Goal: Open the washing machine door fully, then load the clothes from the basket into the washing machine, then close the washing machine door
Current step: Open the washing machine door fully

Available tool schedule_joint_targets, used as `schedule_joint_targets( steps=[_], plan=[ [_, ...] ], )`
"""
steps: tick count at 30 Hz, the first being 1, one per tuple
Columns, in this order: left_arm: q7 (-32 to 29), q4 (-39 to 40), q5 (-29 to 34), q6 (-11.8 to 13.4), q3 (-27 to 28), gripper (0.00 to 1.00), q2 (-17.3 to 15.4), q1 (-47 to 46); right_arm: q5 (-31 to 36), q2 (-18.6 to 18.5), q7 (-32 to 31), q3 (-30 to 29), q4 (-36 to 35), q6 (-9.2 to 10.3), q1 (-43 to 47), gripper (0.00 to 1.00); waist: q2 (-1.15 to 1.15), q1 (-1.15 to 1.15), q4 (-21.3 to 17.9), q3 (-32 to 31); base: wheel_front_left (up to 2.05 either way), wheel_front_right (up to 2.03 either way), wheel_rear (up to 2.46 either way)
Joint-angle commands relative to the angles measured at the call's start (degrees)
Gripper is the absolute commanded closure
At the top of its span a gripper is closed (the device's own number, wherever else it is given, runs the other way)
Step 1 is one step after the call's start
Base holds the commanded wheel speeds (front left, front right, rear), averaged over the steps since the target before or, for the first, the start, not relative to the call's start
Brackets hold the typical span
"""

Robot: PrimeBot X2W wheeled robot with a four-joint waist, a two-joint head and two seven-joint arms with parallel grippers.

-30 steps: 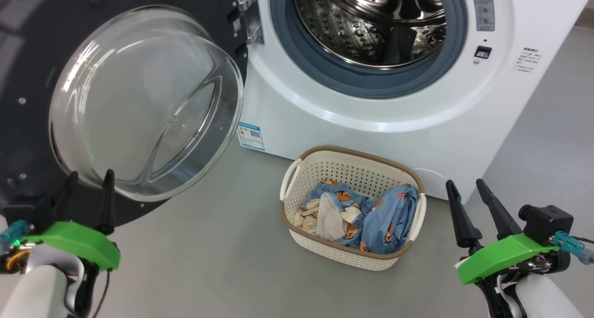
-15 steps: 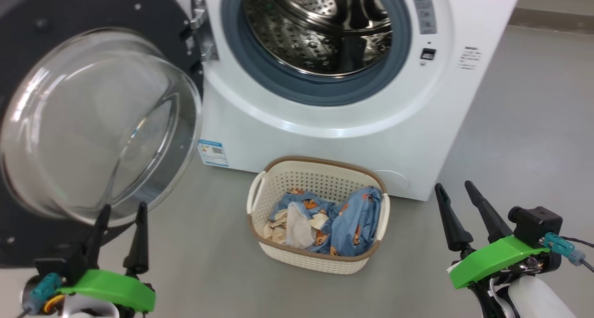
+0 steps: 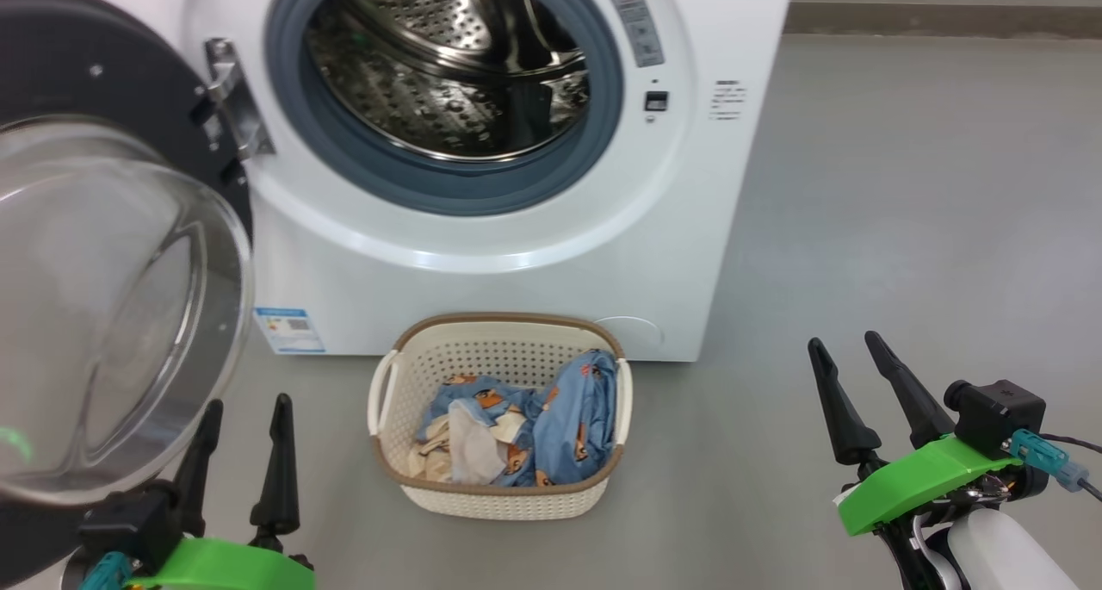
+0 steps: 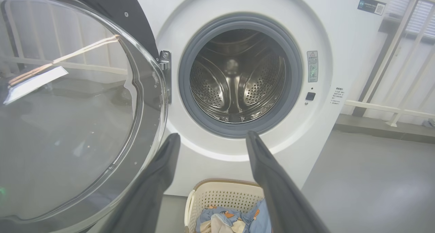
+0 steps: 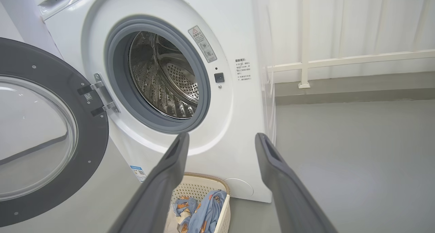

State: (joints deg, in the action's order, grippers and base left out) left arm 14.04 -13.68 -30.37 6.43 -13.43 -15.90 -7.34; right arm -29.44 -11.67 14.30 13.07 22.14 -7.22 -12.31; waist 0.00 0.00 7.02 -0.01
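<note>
Near, lower left: left gripper (image 3: 245,403), fingers spread, nothing between them. Lower right: right gripper (image 3: 843,342), likewise spread and empty. Farther out, between them, the basket (image 3: 482,502) sits on the grey floor (image 3: 861,185) and holds the clothes (image 3: 560,413). Just behind it is the washing machine (image 3: 482,284), drum (image 3: 448,73) exposed. The washing machine door (image 3: 60,65) is swung open at left.

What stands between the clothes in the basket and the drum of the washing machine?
Nothing visible does. The door is swung wide to the left of the drum, clear of its mouth. The clothes lie uncovered in the basket, on the floor just in front of the washing machine.
</note>
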Motion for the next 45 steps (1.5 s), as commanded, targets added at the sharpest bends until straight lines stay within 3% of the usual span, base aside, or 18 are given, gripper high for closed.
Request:
schedule_joint_targets(
  steps=[1, 17, 45],
  plan=[
    [-0.1, 2.5, -0.4, 0.7, 1.9, 0.00, -0.9, -0.6, 0.9, -1.0, 0.7, 1.4, -1.5, -0.26, -0.6, 0.00, 0.00, 0.00, -3.2, -0.4, 0.00, 0.00, 0.00],
    [0.6, 3.5, -0.9, 0.2, 2.2, 0.00, 0.5, 0.4, 2.0, -2.0, 0.7, 2.2, -1.8, -0.26, -1.1, 0.00, 0.00, 0.00, -8.4, -0.2, 0.00, 0.00, 0.00],
    [0.9, 2.5, -0.9, -1.4, 2.6, 0.00, 1.2, 0.4, 2.7, -2.3, 0.7, 1.1, -1.8, -0.26, -0.7, 0.00, 0.00, 0.00, -8.2, 0.1, 0.00, 0.00, 0.00]
  ],
)
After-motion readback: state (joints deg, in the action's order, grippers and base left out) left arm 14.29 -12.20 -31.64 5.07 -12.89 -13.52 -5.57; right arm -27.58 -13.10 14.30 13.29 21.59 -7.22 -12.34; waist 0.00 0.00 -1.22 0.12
